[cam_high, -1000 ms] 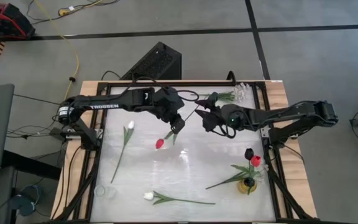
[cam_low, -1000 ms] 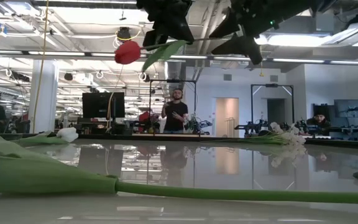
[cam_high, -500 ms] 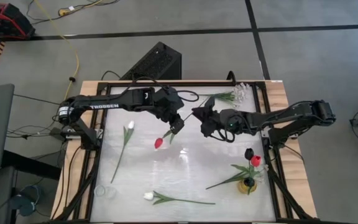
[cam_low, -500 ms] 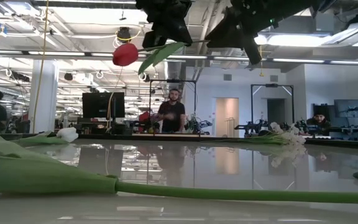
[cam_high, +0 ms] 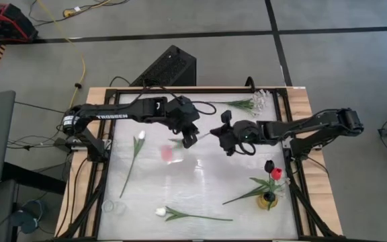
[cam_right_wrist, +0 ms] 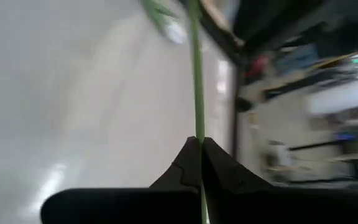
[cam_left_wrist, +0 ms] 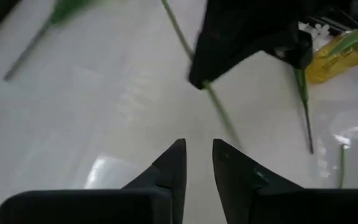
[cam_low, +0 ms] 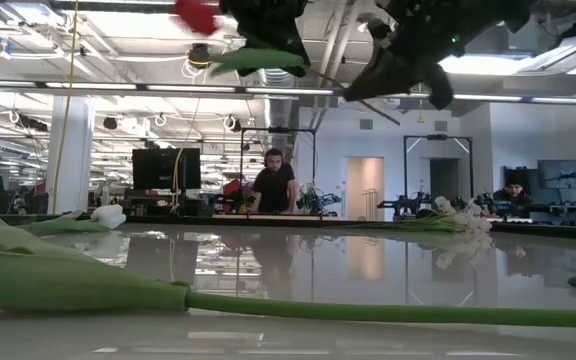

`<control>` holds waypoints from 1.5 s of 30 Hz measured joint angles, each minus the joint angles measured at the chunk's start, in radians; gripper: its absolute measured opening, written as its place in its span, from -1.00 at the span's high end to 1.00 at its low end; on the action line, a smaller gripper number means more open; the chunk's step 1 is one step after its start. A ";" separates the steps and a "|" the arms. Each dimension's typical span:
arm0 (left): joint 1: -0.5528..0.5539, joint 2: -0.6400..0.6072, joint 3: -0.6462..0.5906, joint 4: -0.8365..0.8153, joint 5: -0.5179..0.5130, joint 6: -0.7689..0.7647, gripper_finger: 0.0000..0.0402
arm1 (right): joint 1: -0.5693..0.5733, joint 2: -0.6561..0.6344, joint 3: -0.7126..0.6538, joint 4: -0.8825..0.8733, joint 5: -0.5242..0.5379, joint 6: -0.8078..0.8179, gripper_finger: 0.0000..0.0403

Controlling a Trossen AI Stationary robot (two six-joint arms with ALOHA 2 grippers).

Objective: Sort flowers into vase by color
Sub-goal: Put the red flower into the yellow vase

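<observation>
Looking across the tabletop from its near edge, we see a long green stem lying flat right in front of the low camera, its leaf swelling at the left; from above this is the white tulip near the front rim. A second white tulip lies toward the left side, its stem running diagonally. At the front right a small yellow vase holds a red tulip and a near-black one, with green leaves spilling onto the table. At the far edge a sprig of tiny white blossoms rests near the rim.

The glossy white table has wide bare room in its middle and front-left, framed by dark rails and a wooden border.

Above the centre we see a red tulip blurred in the air, its head well off the surface. Our right gripper is pinched fully together on that tulip's thin green stem, which runs straight out from between its fingertips. Our left gripper sits just beside it, its fingers slightly parted with a narrow gap and nothing between them; the stem passes in front of it, apart from the fingertips. Beyond the table, a person stands in the room behind.
</observation>
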 joint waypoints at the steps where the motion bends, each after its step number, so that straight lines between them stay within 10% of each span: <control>1: 0.004 -0.012 0.000 0.000 -0.014 0.016 0.64 | -0.009 -0.011 0.000 -0.030 -0.038 0.023 0.89; 13: -0.003 -0.108 -0.037 0.076 -0.324 0.246 0.59 | -0.118 -0.205 0.000 -0.082 -0.650 0.302 0.89; 22: -0.058 -0.117 -0.261 0.453 -0.108 0.350 0.59 | -0.129 -0.286 0.000 -0.008 -0.870 0.450 0.89; 27: -0.133 -0.113 -0.371 0.886 0.078 0.451 0.59 | -0.121 -0.324 -0.075 0.210 -0.905 0.586 0.89; 33: -0.188 -0.098 -0.413 1.166 -0.002 0.587 0.59 | -0.111 -0.314 -0.143 0.401 -0.897 0.689 0.89; 45: -0.204 -0.050 -0.406 1.270 0.022 0.570 0.44 | -0.097 -0.216 -0.146 0.479 -0.816 0.703 0.86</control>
